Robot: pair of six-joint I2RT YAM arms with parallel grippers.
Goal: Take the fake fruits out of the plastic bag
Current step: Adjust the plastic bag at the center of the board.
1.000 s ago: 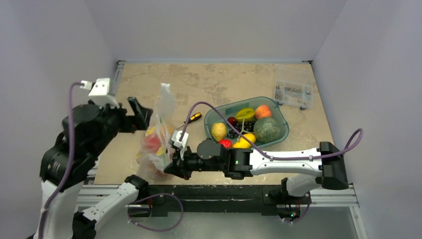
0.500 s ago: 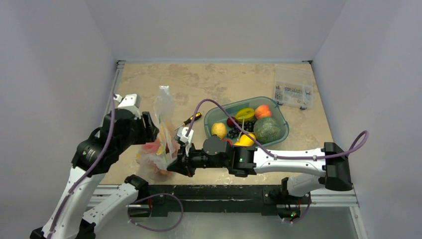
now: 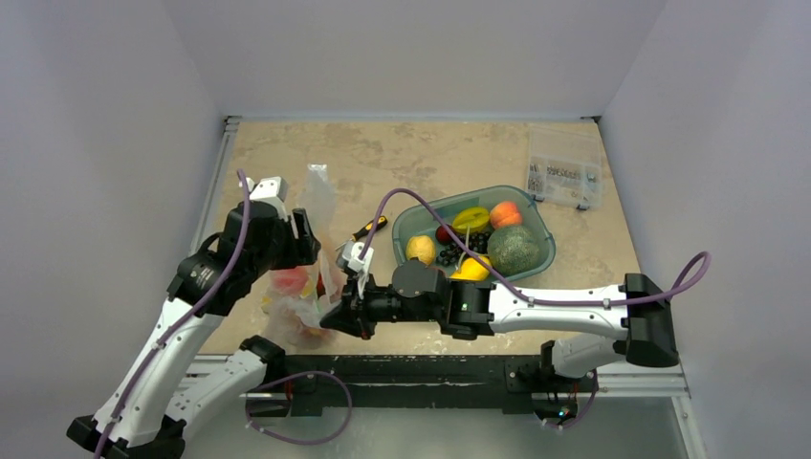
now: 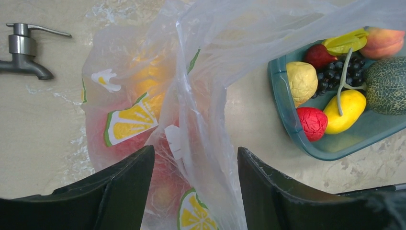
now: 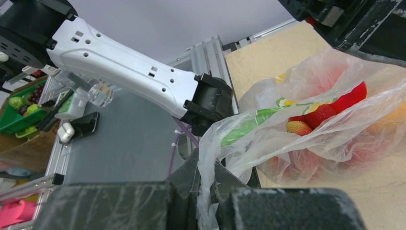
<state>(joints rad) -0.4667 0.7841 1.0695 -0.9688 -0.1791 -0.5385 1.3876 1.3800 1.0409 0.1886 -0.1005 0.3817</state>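
Note:
The plastic bag (image 3: 304, 287), clear with lemon-slice prints, stands crumpled at the table's near left, and blurred red and orange fake fruits (image 3: 290, 280) show through it. In the left wrist view the bag (image 4: 191, 96) fills the middle with reddish fruit (image 4: 163, 187) inside. My left gripper (image 3: 304, 239) hangs just above the bag, open (image 4: 195, 191), with the bag's film between its fingers. My right gripper (image 3: 335, 320) is shut on a twisted edge of the bag (image 5: 208, 187) at its near side. Red fruits (image 5: 352, 96) show inside the bag there.
A teal oval tub (image 3: 400, 244) of other fruits, with a dark-green bumpy one (image 3: 514, 249), sits right of the bag. A clear compartment box (image 3: 564, 167) is at the far right. A screwdriver (image 3: 373, 228) lies between bag and tub. A metal tap (image 4: 21, 48) lies left of the bag.
My left arm has swung right and down, bringing its gripper over the bag. My right gripper has stayed almost still and kept its hold on the edge.

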